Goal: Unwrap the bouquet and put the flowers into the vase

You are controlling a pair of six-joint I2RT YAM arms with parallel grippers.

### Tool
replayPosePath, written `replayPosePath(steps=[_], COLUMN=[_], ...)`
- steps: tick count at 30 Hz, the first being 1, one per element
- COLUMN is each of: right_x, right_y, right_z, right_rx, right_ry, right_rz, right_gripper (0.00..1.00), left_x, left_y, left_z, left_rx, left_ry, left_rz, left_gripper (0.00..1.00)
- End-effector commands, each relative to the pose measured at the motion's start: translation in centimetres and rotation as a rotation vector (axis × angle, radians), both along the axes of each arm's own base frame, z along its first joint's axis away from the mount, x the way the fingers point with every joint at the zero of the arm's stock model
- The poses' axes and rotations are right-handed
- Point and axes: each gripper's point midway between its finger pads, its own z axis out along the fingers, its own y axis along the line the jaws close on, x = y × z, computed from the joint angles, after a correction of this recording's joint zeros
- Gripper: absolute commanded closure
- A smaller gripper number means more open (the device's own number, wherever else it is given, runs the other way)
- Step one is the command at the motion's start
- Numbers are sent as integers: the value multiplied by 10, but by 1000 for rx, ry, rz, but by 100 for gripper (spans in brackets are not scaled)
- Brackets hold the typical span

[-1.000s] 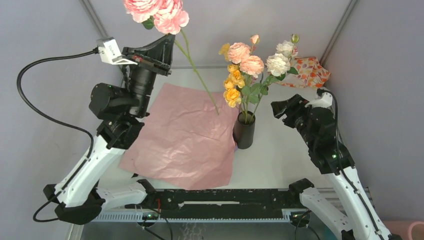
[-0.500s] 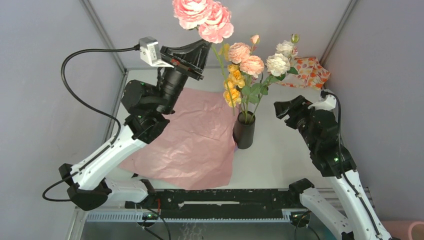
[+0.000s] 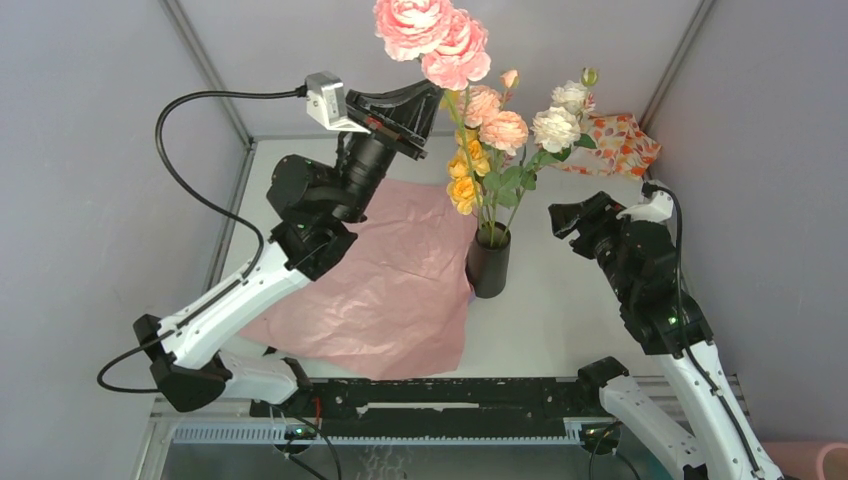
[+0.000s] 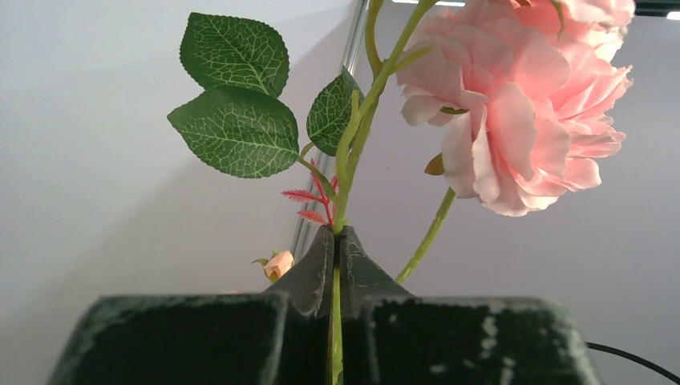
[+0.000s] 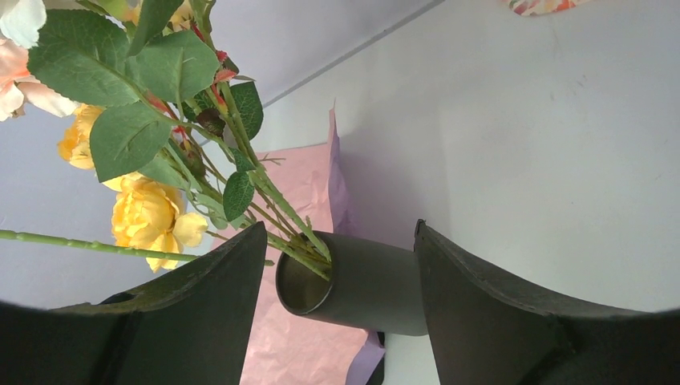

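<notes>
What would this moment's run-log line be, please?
left gripper: shut on pink rose stem, raised | right gripper: open, facing vase | paper: flat

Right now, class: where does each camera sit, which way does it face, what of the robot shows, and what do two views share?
Top external: above and behind, looking down on the table; left arm and right arm show.
Left wrist: looks past the shut left pincer at the pink roses.
Right wrist: faces the vase through the open right pincer.
Shared: top and right wrist both show the vase.
</notes>
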Motion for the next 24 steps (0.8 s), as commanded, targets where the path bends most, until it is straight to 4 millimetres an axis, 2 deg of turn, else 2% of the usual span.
replayPosePath(steps=[1, 14, 24], right_x=[1, -1, 1], right_y=[-5, -3, -1], right_z=[8, 7, 5], right_rx=[3, 8, 8], right_ry=[-34, -35, -39], right_rz=[-22, -11, -4], right_gripper=[23, 23, 24], left_x=[-13, 4, 16], left_y=[3, -17, -24], left_z=[29, -1, -40], left_rx=[-82, -68, -35], left_ry=[-51, 38, 122], left_rz=[-56, -72, -56], left_gripper=[100, 100, 100])
